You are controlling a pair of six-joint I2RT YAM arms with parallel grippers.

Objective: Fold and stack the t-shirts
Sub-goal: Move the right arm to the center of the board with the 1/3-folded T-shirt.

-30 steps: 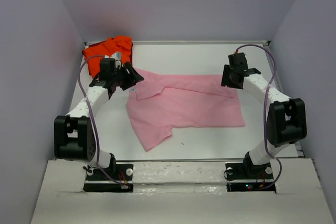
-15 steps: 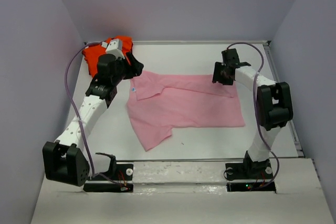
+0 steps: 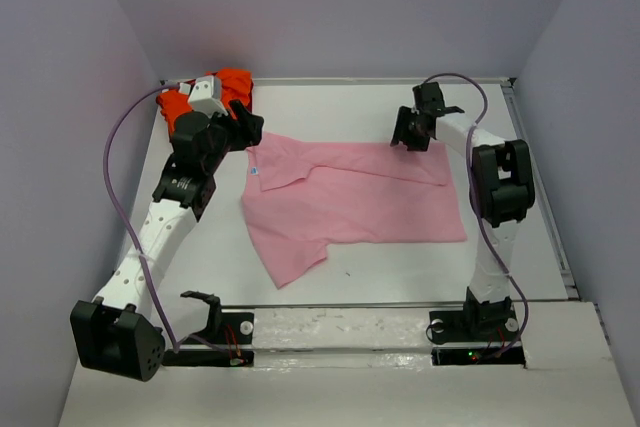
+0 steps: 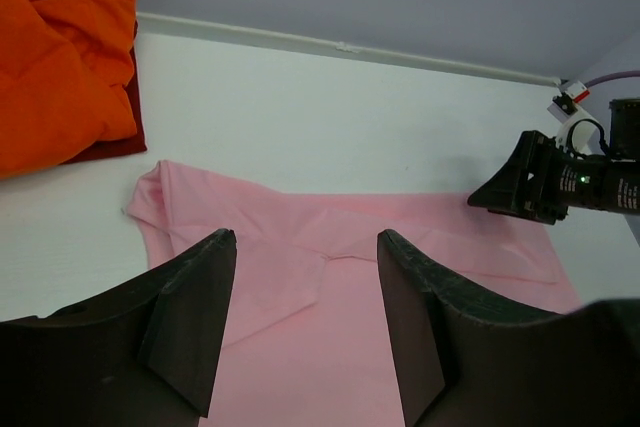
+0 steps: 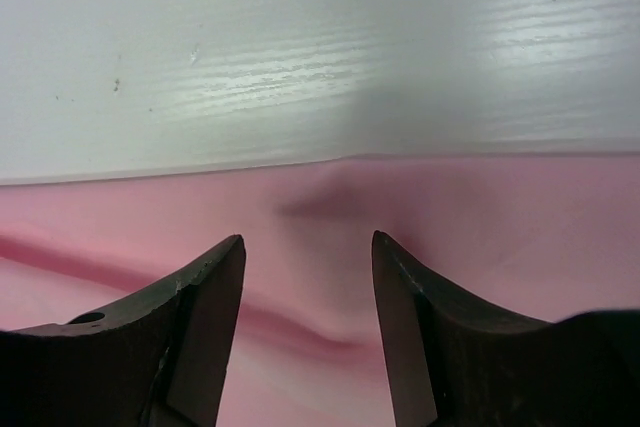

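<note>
The light pink t-shirt (image 3: pixel 355 197) lies spread on the white table, partly folded, one sleeve toward the near left. It also shows in the left wrist view (image 4: pixel 340 277) and the right wrist view (image 5: pixel 320 247). The orange-red t-shirt (image 3: pixel 215 92) is bunched in the far left corner, also in the left wrist view (image 4: pixel 60 57). My left gripper (image 3: pixel 245 127) is open and empty above the pink shirt's far left corner. My right gripper (image 3: pixel 408 137) is open, low over the shirt's far edge, its fingertips (image 5: pixel 225 257) straddling a small ridge of cloth.
The table (image 3: pixel 350 107) is walled at the back and both sides by grey panels. A raised rim runs along the far edge (image 4: pixel 340 47). The right gripper shows in the left wrist view (image 4: pixel 545 182).
Both arms have stretched toward the far side. The left gripper moved up to the shirt's far left corner, the right gripper left and farther along the far edge. The shirts have not moved.
</note>
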